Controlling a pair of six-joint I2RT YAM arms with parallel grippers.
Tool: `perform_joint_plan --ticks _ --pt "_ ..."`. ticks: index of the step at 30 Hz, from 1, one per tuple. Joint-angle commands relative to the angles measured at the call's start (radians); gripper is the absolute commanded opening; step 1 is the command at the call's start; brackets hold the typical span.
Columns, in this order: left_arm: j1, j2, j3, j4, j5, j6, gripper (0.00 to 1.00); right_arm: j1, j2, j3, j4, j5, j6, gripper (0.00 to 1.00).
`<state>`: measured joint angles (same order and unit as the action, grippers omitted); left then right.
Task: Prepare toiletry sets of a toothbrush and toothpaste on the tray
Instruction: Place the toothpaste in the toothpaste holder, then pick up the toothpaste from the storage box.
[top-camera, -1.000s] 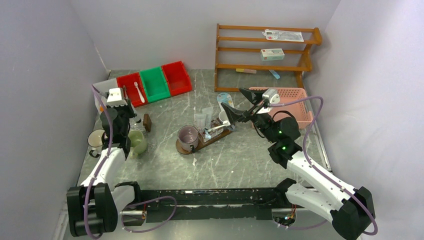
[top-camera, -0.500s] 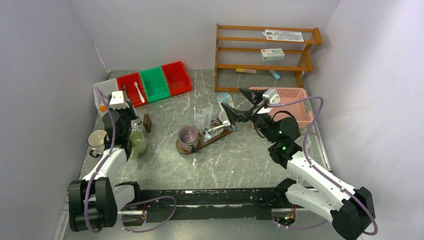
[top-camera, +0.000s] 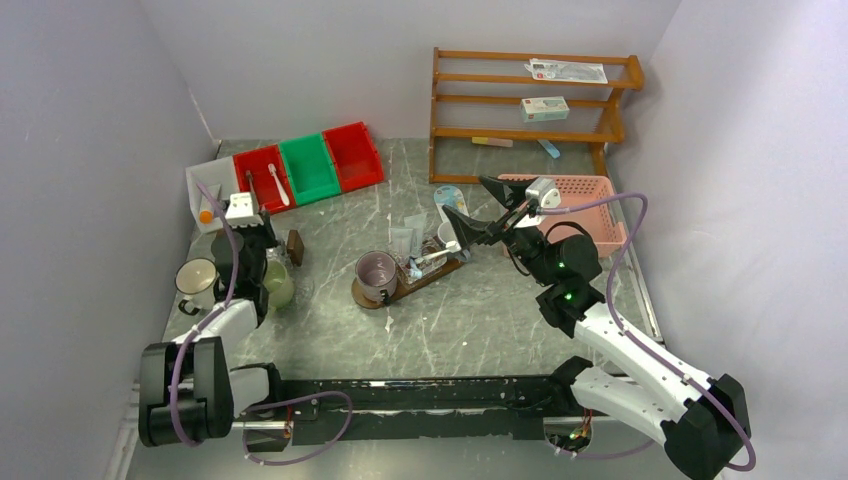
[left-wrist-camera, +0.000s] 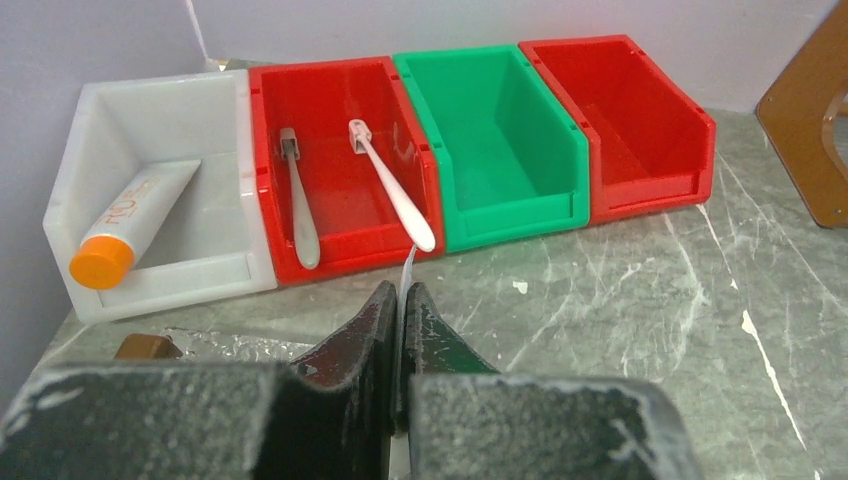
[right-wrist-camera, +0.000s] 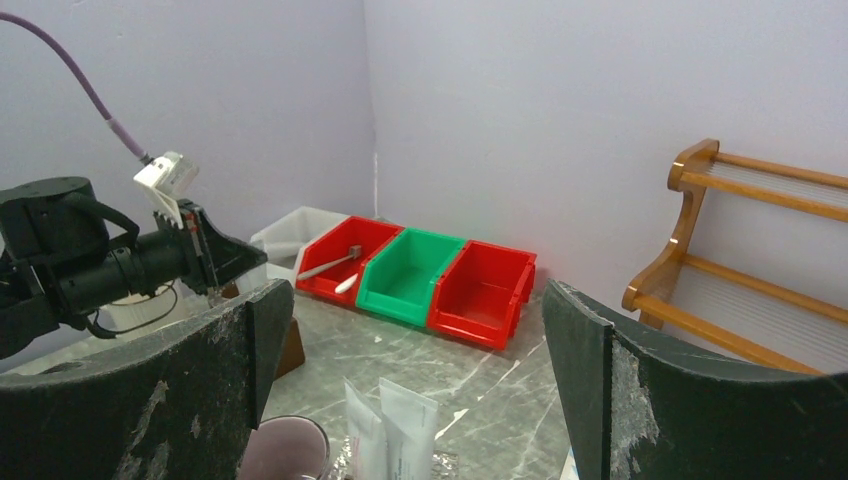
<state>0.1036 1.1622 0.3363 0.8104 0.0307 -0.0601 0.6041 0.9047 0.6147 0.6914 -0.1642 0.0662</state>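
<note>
Tray (top-camera: 432, 271) at desk (top-camera: 480, 320) centre, purple mug (top-camera: 377, 272) and tubes (right-wrist-camera: 410, 430) aboard. Left gripper (left-wrist-camera: 400, 295) lowered a little, still beside the green mug (top-camera: 278, 287), fingers clenched, now facing red bin (left-wrist-camera: 325, 100) with two toothbrushes (left-wrist-camera: 395, 188). Looks like a fetch for the next set. Right gripper (top-camera: 463, 196) unmoved over tray's 2 o'clock end, fingers released wide. Brown block (top-camera: 294, 243) close by; bin's front lip in the way.

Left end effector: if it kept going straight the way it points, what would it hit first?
Probably the front wall of the red bin holding two white toothbrushes, near its corner beside the green bin. The shut left end effector aims roughly there, though depth is hard to judge.
</note>
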Motion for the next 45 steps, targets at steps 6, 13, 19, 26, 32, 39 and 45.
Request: perform_joint_plan --ticks 6,13,19,26,32,39,45 --pt "0.010 0.042 -0.036 0.174 -0.005 -0.024 0.11 0.002 -0.016 -0.016 0.040 0.002 -0.013 1.00" --pt "0.010 0.051 -0.043 0.163 -0.016 -0.013 0.24 0.001 -0.022 -0.018 0.044 0.003 -0.017 1.00" --pt "0.010 0.015 -0.031 0.099 -0.005 -0.016 0.51 0.001 -0.026 -0.020 0.048 0.004 -0.016 1.00" --pt "0.010 -0.086 0.046 -0.080 -0.029 -0.015 0.64 0.001 -0.036 -0.020 0.042 0.012 -0.020 1.00" --pt "0.011 -0.116 0.217 -0.396 -0.029 -0.049 0.69 0.004 -0.044 -0.026 0.047 0.015 -0.019 1.00" --pt "0.015 -0.117 0.333 -0.572 -0.048 -0.068 0.84 0.018 -0.046 -0.015 0.017 0.036 -0.037 1.00" --pt "0.015 -0.080 0.445 -0.704 -0.076 -0.042 0.88 0.033 -0.044 -0.009 0.000 0.051 -0.058 1.00"
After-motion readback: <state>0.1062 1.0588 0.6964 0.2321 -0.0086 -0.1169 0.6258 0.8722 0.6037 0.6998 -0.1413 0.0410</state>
